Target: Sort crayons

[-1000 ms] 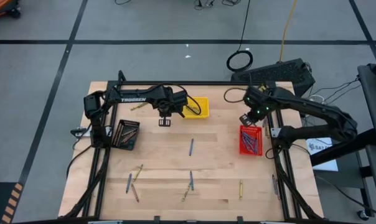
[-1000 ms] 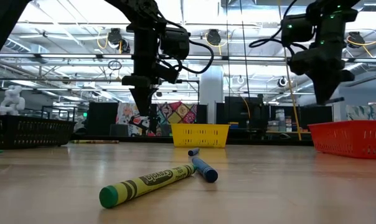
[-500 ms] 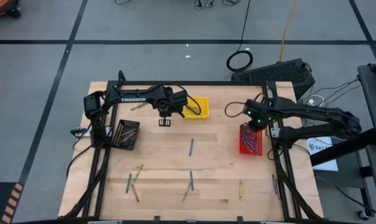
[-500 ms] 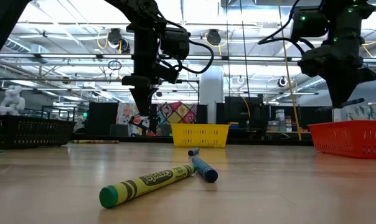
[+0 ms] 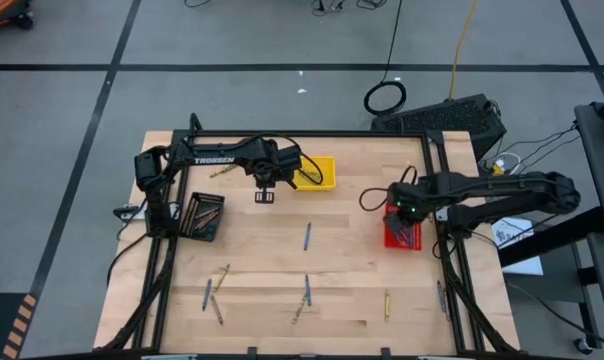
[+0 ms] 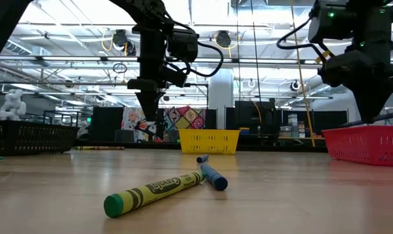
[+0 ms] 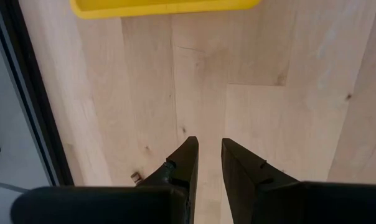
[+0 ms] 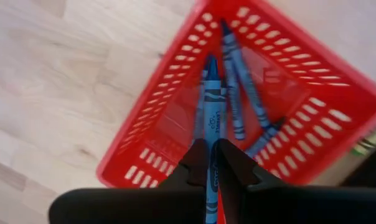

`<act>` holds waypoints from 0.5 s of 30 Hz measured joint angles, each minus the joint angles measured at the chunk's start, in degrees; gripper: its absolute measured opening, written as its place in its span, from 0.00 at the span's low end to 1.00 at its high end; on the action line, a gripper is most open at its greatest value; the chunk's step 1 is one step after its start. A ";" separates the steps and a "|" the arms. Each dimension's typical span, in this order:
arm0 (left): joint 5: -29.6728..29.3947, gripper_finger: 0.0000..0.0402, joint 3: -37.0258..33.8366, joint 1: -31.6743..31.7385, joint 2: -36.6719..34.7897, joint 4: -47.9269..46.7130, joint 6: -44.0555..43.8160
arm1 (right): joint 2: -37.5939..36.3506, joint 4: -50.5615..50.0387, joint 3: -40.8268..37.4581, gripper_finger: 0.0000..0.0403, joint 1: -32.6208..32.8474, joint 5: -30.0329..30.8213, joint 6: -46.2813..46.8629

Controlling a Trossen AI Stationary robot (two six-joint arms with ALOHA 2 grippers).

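Starting at your left on the light wooden table [image 5: 282,260], the small black mesh tray [image 5: 202,216] sits by the left arm's base with several brown crayons [image 5: 206,212] lying in it. Your left gripper [image 5: 265,195] hangs above bare wood just short of the small yellow plastic tray [image 5: 317,173]; its two dark fingers [image 7: 183,163] stand a narrow gap apart and hold nothing. Loose crayons lie across the near half of the table: a blue and yellow pair [image 5: 214,291] to the left, one blue crayon [image 5: 307,236] near the middle, a blue and olive pair [image 5: 304,296] nearer the front edge, and a single yellow crayon [image 5: 387,303] further right. Your right gripper [image 5: 403,212] is over the small red plastic mesh tray [image 8: 312,134], fingers pinched tight on a blue wax crayon [image 8: 211,127] held nearly level above it. More blue crayons [image 8: 238,93] rest inside that red tray.
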 joint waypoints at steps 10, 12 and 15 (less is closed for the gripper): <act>0.00 0.16 0.00 0.00 0.00 0.60 0.00 | 0.09 1.85 -0.55 0.03 2.66 0.11 2.17; 0.00 0.16 0.00 0.00 0.00 0.61 0.00 | 0.26 1.85 -0.55 0.04 2.97 0.19 2.10; 0.00 0.16 0.00 0.00 0.00 0.60 0.00 | 0.51 1.82 -0.55 0.05 3.18 0.20 2.07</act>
